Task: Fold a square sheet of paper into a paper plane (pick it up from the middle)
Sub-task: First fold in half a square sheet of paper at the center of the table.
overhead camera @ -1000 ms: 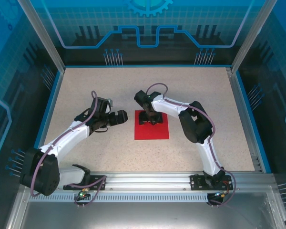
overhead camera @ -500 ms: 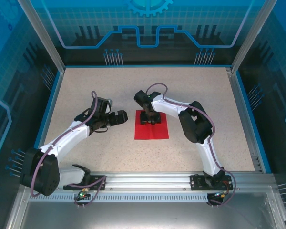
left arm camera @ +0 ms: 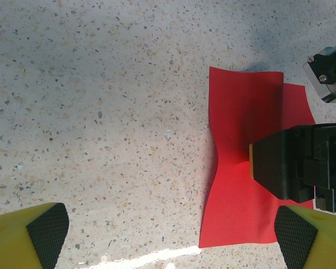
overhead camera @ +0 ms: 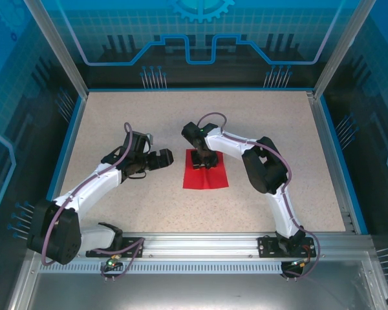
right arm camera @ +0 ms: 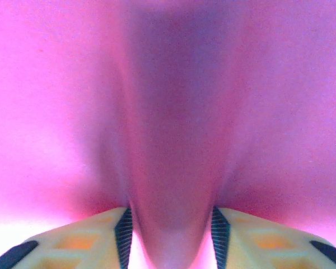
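Since a second ago, pulls the side edges of the square sheet of paper (overhead camera: 205,178) inward: no longer a flat square, now pinched at the waist, narrow across the middle and wider at both ends

Does so with the right gripper (overhead camera: 203,161), standing tip-down on the sheet's centre, fingers brought closer together than before and now clamping the paper

From the right wrist, shows a raised red ridge squeezed between the two black pads (right arm camera: 124,234), touching both, with paper sloping away on either side of the fingers

From the left wrist, shows the same bunching: edge nearest that camera bent in toward the black finger pressed into the middle, corners flaring out above and below it

Keeps the sheet directly beneath the right gripper, resting on the speckled table (overhead camera: 116,116), in the same spot as a second ago

Leaves the left gripper (overhead camera: 165,157) where it was, just beside the sheet's left edge and apart from it, jaws spread wide with nothing between them; places the paper ahead of it, toward its right fingertip
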